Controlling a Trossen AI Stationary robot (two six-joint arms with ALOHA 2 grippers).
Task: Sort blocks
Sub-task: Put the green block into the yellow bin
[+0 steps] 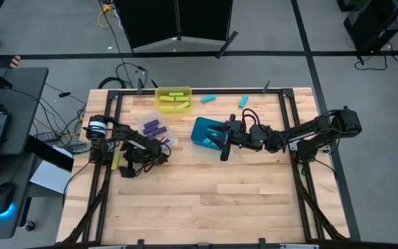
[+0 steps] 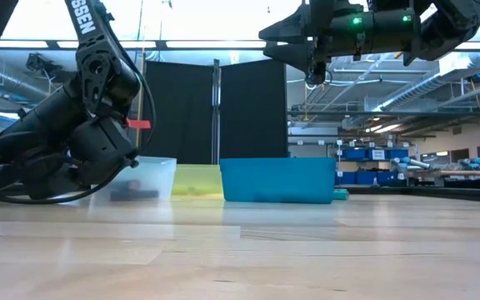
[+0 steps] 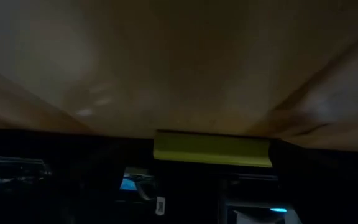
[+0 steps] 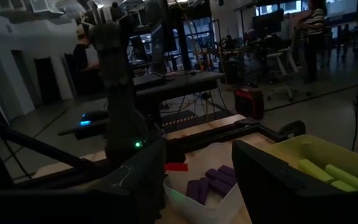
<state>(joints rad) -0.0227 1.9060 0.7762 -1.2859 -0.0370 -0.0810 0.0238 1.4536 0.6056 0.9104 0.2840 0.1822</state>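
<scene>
Spreading wide, the left gripper (image 1: 126,164) fingers, bracketing a yellow-green block (image 3: 212,149) lying crosswise between them in the left wrist view, touching or not impossible to tell; showing in the high view as a short yellow-green bar with its long axis running toward the table's far edge, low over the wood near the table's left side. Standing parted with nothing between them, the right gripper (image 1: 224,143) fingers, hovering high above the teal bin (image 1: 203,131). Appearing from above: two cyan blocks (image 1: 209,99) lying loose beyond the teal bin. Revealing through the right wrist view: purple blocks (image 4: 213,182) heaped in the clear bin (image 4: 199,204), yellow-green blocks (image 4: 328,173) lying parallel in the yellow bin (image 4: 291,149).
</scene>
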